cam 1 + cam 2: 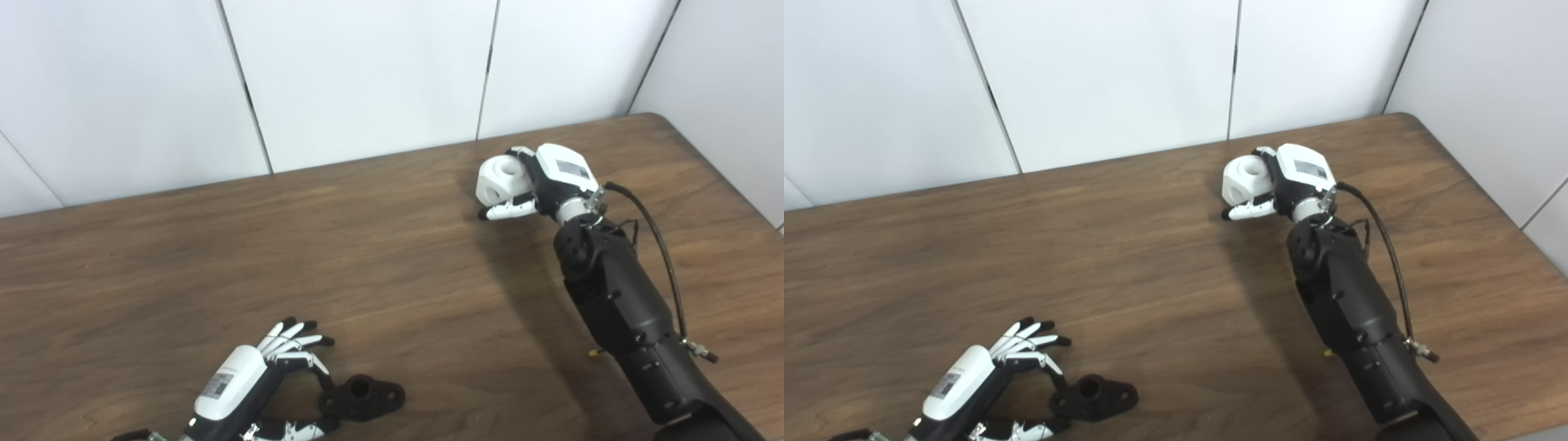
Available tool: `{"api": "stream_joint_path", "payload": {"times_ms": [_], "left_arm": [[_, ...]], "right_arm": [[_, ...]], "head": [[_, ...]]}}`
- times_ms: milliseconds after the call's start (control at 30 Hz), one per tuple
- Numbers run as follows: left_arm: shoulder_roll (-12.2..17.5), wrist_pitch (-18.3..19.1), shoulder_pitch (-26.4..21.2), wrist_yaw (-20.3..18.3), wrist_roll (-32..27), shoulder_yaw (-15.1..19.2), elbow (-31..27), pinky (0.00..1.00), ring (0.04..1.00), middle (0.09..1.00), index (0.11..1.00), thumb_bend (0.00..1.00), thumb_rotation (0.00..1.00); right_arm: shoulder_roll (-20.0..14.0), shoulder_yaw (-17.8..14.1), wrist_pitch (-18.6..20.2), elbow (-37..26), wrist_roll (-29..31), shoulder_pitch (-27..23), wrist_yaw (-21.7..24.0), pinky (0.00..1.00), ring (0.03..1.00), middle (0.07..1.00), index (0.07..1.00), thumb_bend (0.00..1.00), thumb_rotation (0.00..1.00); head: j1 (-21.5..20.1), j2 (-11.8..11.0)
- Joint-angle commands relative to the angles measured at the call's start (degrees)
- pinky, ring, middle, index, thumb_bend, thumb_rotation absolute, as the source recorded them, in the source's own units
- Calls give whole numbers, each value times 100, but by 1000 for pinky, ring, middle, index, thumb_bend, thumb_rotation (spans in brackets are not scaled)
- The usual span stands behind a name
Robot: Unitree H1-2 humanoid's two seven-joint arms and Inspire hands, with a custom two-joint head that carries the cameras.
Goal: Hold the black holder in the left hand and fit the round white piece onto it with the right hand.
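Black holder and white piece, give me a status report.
Left hand pinching end of black holder, holder flat on table. Right hand open around white piece, far side. Nothing between them.

No text, number or brand can be read anywhere. The right hand (pixel 551 180) carries a grey rectangular label (pixel 571 168) on its white back cover, and the left hand (pixel 245 386) carries a smaller printed sticker (pixel 217 384) on its cover; the markings on both are too small and blurred to make out.
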Motion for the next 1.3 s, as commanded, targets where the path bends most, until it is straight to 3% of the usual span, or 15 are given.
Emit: {"api": "stream_joint_path", "payload": {"times_ms": [0,300,800,1067,1133,1167,1200,1267], "left_arm": [[203,328,507,-685,468,-288,382,1000,941,817,487,517,64],[188,295,516,-641,478,-285,404,1000,941,816,487,517,63],[178,327,531,-669,460,-298,352,1000,940,817,487,516,65],[177,329,540,-661,474,-296,329,1000,943,819,487,516,65],[179,325,546,-659,456,-290,328,1000,943,818,487,516,65],[179,326,548,-660,452,-288,326,1000,944,819,488,516,65],[180,328,549,-660,455,-287,323,1000,945,819,488,516,65],[180,337,554,-659,462,-282,306,1000,945,820,488,516,65]], "right_arm": [[-70,-8,1,-99,-46,-310,-180,734,826,769,879,857,484],[-53,48,3,-88,-97,-328,-141,719,828,783,878,858,486],[-25,116,5,-22,-115,-428,-128,712,807,750,861,850,361],[37,2,5,-111,-17,-402,-287,653,691,585,731,809,163],[23,11,3,-149,-30,-396,-272,670,674,511,682,632,42],[18,16,4,-164,-52,-396,-251,667,659,494,655,594,17],[17,17,4,-175,-67,-396,-233,680,644,487,545,552,7],[6,29,4,-192,-73,-396,-211,735,623,459,534,534,5]], "head": [[-3,0],[4,0],[13,18],[17,38],[19,43],[19,43],[19,43],[19,58]]}}
